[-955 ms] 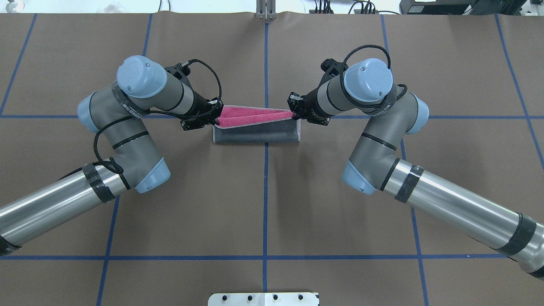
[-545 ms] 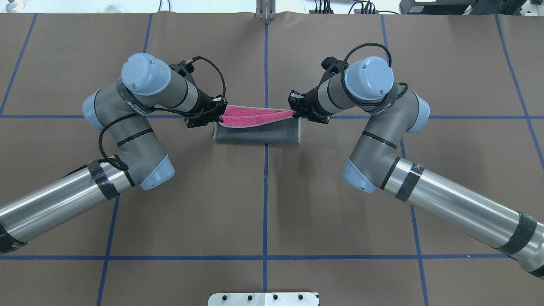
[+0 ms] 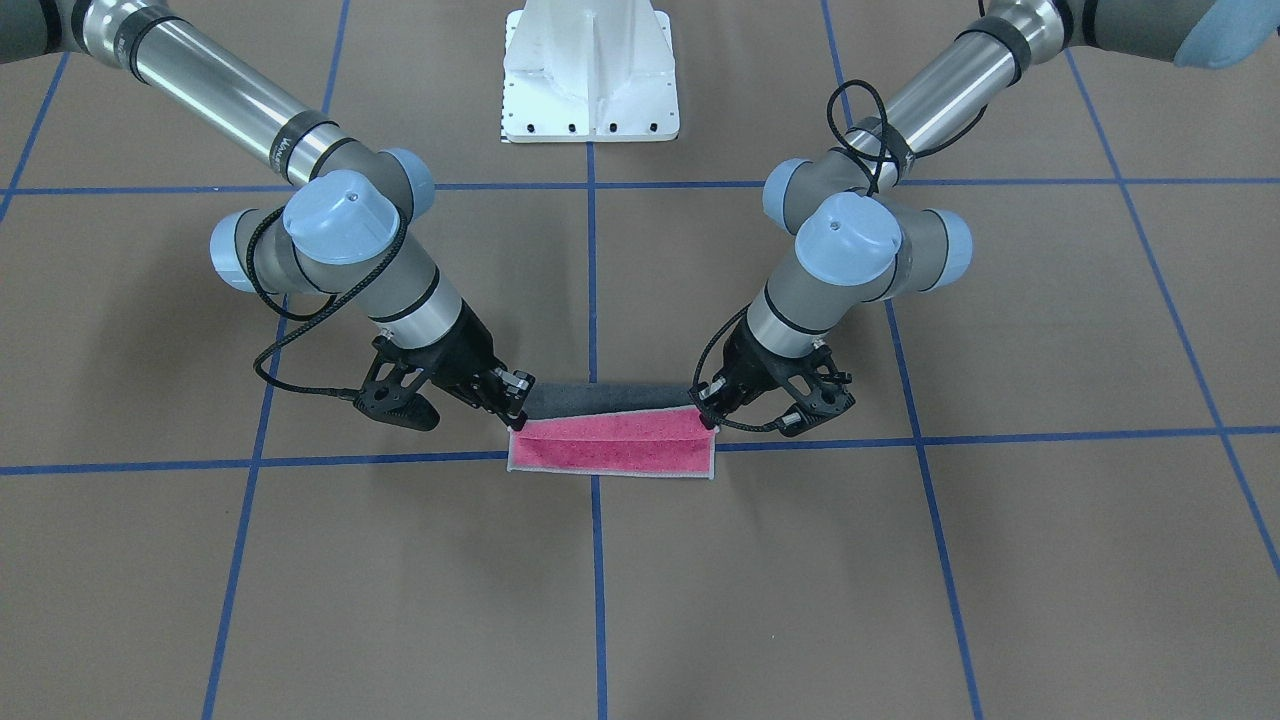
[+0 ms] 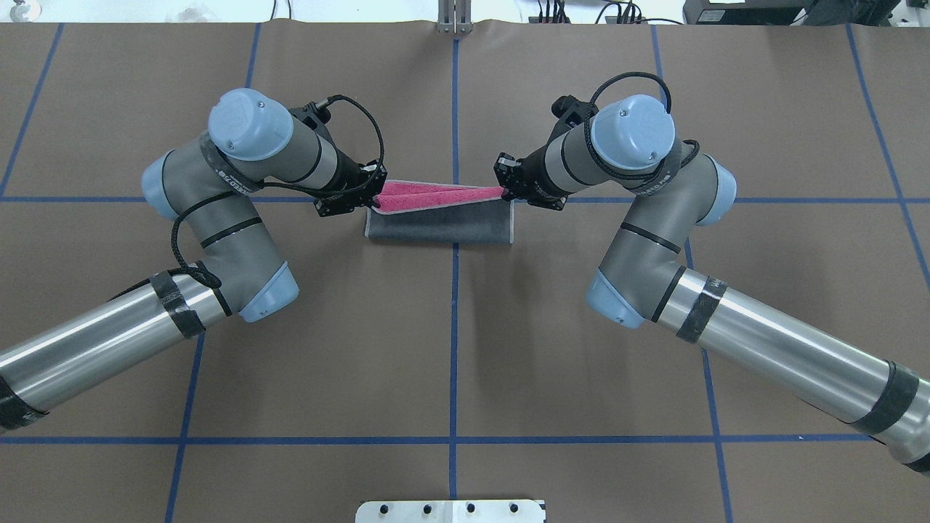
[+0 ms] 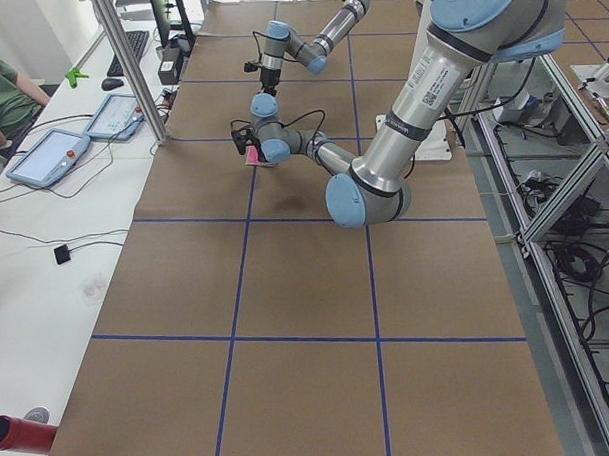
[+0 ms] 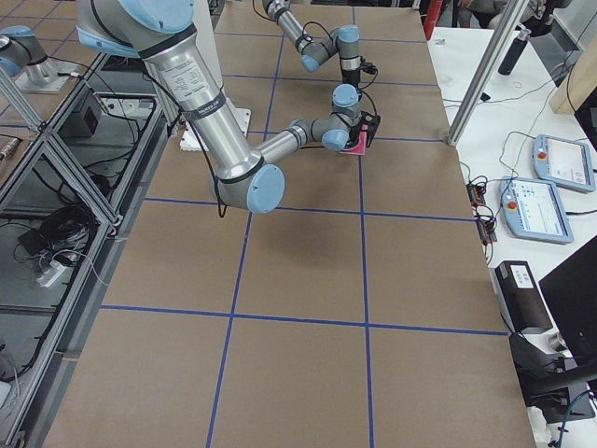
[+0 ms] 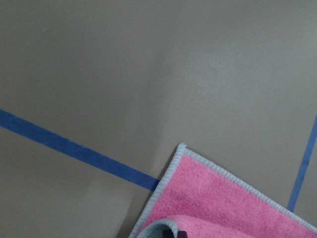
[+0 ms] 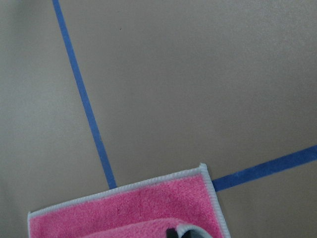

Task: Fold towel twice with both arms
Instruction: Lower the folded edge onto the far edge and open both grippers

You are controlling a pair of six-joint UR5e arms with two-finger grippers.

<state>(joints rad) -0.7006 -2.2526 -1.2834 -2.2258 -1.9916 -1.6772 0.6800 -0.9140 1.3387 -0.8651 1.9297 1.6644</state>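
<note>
Overhead exterior view: nearest is the pedestal (image 4: 450,511), then the brown table (image 4: 327,363) crossed by blue tape (image 4: 453,407). Beyond, the towel (image 4: 439,226) lies folded over, grey up, its long axis left to right across the middle. The left gripper (image 4: 372,200) and right gripper (image 4: 503,192) are each clamped on an end corner at its far edge, covering those corners.
</note>
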